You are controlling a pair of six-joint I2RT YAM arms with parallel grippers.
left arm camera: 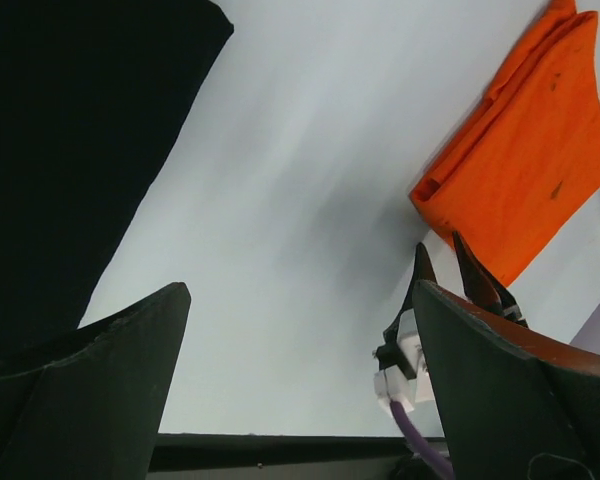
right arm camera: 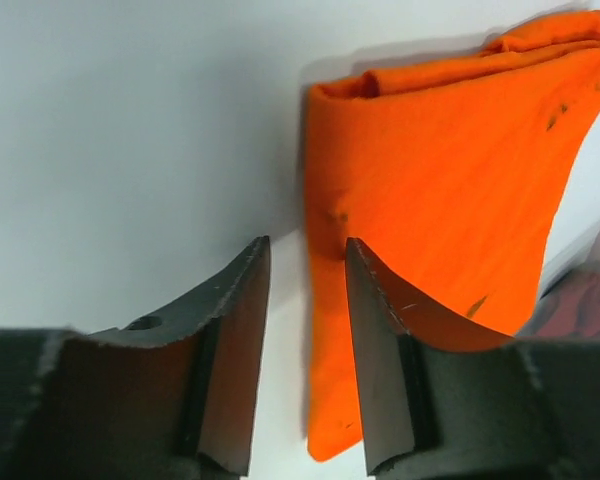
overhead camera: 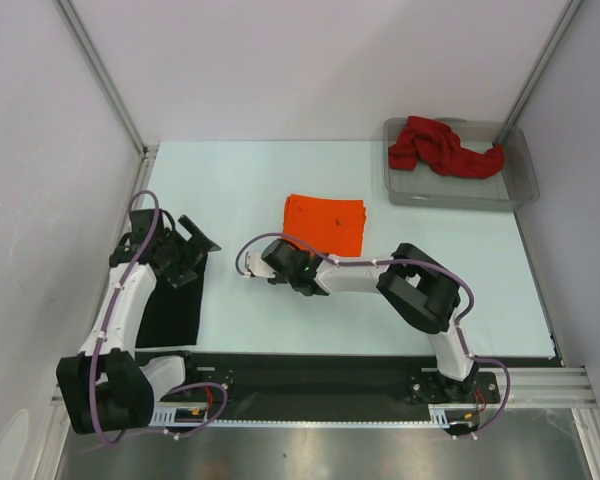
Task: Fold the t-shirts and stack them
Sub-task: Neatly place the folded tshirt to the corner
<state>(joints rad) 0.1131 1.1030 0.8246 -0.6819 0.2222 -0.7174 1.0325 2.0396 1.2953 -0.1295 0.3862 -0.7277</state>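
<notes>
Table point(overhead camera: 240, 190): tray point(overhead camera: 460, 198) with red t-shirt point(overhead camera: 440, 148)

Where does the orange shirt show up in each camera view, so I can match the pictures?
Top external: orange shirt, folded, mid-table, left of the tray.
Left wrist: upper right corner, running off the top edge.
Right wrist: right half of the picture, just beyond the claw fingers.
Shared landmark: the pale table it lies on, seen in all three views.
</notes>
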